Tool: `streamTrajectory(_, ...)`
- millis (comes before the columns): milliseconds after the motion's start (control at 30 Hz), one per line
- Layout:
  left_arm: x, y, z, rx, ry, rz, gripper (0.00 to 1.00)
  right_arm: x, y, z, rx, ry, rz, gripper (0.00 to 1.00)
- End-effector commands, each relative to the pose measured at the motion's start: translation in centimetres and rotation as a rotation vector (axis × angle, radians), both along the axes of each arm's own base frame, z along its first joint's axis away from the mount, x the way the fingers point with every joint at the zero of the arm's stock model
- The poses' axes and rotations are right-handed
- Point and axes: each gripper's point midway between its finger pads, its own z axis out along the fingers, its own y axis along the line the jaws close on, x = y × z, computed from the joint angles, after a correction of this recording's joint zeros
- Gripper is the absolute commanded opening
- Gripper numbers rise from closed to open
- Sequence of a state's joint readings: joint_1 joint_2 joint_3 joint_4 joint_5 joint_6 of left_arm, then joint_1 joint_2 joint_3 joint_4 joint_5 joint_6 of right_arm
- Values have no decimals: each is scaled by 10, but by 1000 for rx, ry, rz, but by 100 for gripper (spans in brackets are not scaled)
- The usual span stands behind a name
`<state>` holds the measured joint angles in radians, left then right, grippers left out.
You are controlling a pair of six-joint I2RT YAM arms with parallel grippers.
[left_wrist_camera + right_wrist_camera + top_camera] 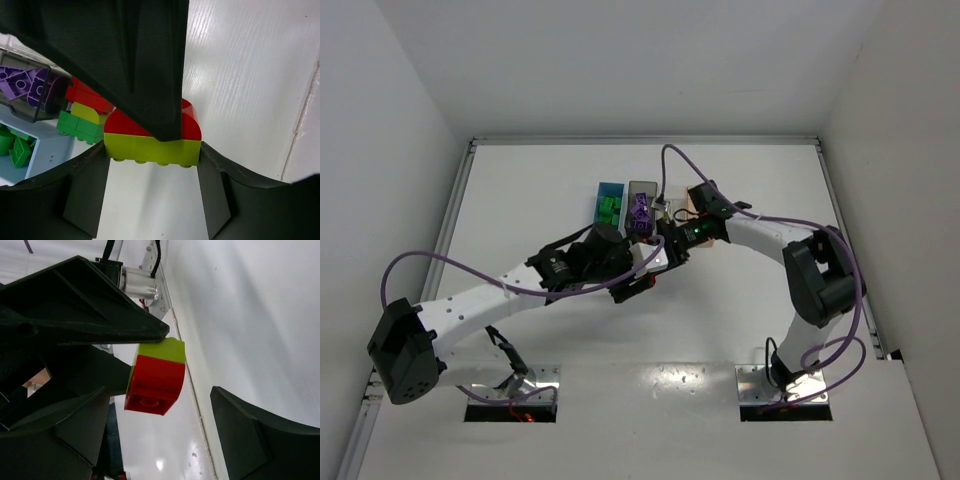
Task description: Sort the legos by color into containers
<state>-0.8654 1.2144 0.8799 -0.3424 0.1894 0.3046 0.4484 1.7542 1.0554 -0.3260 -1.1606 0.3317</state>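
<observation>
My left gripper [152,152] is shut on a yellow-green brick [150,149] with a rounded red brick [190,127] stuck to it, held above the table. My right gripper [160,390] is open, its fingers on either side of the red brick [152,382] without touching it. In the top view both grippers meet just in front of the bins, left [638,275] and right [666,250]. The blue bin [609,188] holds green legos [608,208]. The dark grey bin [642,187] holds purple legos [639,212]. A red, yellow-green and green lego stack [82,116] lies beside the grey bin.
The tan-orange bin [692,200] is partly hidden behind the right wrist. The clear bin is mostly hidden between it and the grey one. White walls close in the table at the back and sides. A purple cable [670,160] loops over the bins.
</observation>
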Motion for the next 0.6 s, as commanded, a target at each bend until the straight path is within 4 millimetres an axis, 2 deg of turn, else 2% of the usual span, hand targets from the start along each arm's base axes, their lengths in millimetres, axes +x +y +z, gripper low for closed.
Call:
streamTrajectory(0,5,-13,22,-53,-43,-6,14,6,9,16,54,-65,44,82)
streamTrajectory(33,3,-15,22,-53,-43,-15,14,3,12,12,52,-63,59,80)
streamTrajectory(133,4,-14,22,-46,-54,-13,14,1,11,13,55,-51,64,53)
streamTrajectory(167,6,-13,22,-43,-58,-6,14,2,12,14,59,-60,64,36)
streamTrajectory(233,5,-11,18,-36,-52,-6,14,-1,9,7,37,-53,54,24)
streamTrajectory(267,6,-10,18,-32,-57,2,14,0,6,9,41,-63,44,13)
streamTrajectory(300,5,-8,12,-22,-50,2,14,0,6,12,47,-74,44,8)
streamTrajectory(333,3,-6,10,-20,-48,2,14,2,3,8,33,-80,30,1)
streamTrajectory(500,-4,8,-4,4,-37,26,14,17,-15,20,18,-153,-34,0)
streamTrajectory(533,-9,14,-18,35,-13,25,14,20,-19,23,23,-172,-45,0)
streamTrajectory(567,-12,17,-21,36,-12,25,14,30,-25,30,29,-192,-74,0)
